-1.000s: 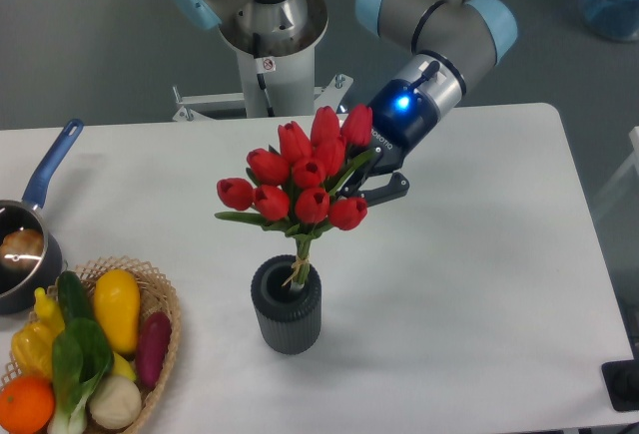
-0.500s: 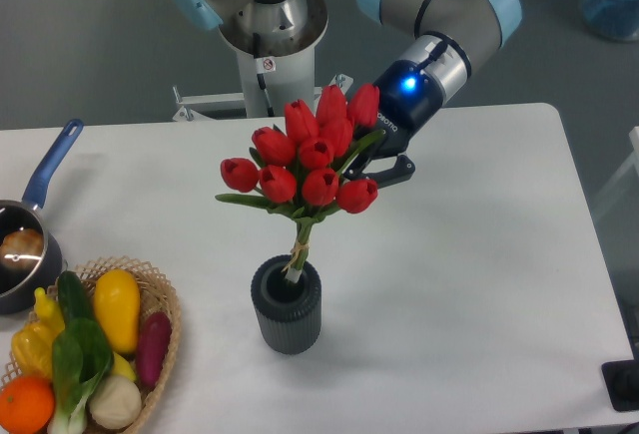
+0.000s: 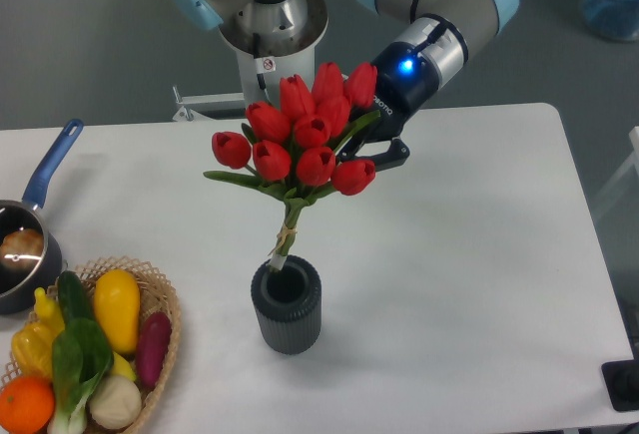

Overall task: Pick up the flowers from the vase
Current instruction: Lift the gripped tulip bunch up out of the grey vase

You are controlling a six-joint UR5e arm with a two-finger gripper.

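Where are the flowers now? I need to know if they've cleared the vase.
The flowers hang mid-frame in the gripper; their stem tips sit at the vase rim.

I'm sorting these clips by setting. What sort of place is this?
Probably a robotics lab set up as a mock kitchen: a bare white table with the arm's base bolted behind it, a gripper holding flowers over a vase, and a wicker basket of produce.

A white table (image 3: 479, 254) stands on a grey floor (image 3: 90, 45).
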